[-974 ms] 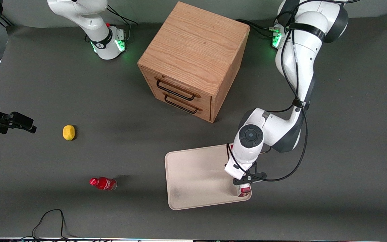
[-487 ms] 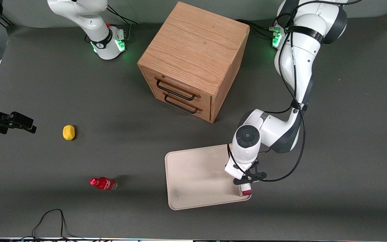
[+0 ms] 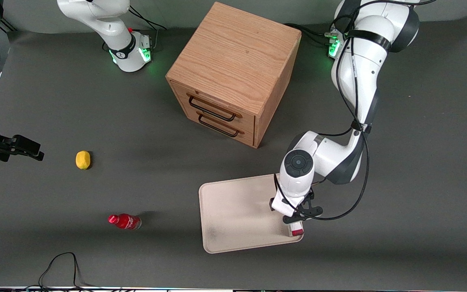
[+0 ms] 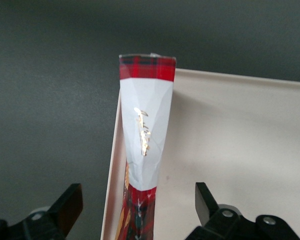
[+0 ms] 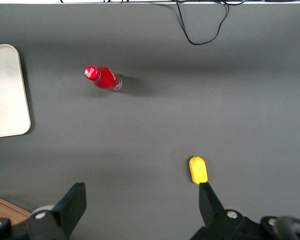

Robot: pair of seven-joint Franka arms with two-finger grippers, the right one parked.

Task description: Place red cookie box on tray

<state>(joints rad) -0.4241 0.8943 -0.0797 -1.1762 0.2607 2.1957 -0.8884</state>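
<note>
The red cookie box [image 4: 146, 115] rests on a narrow side on the cream tray [image 4: 240, 150], right along the tray's rim. Its upward narrow face is white with gold script and red tartan ends. My left gripper [image 4: 136, 192] is open above it, with one finger on each side and both clear of the box. In the front view the gripper [image 3: 296, 220] hangs over the tray [image 3: 233, 211] corner nearest the camera at the working arm's end. Only one red end of the box [image 3: 296, 231] shows below the gripper there.
A wooden two-drawer cabinet [image 3: 233, 73] stands farther from the camera than the tray. A small red bottle [image 3: 125, 221] and a yellow lemon [image 3: 82, 159] lie toward the parked arm's end of the table. A black cable [image 3: 61, 263] lies at the near edge.
The arm's wrist has hardly moved. The box stays at the tray's corner.
</note>
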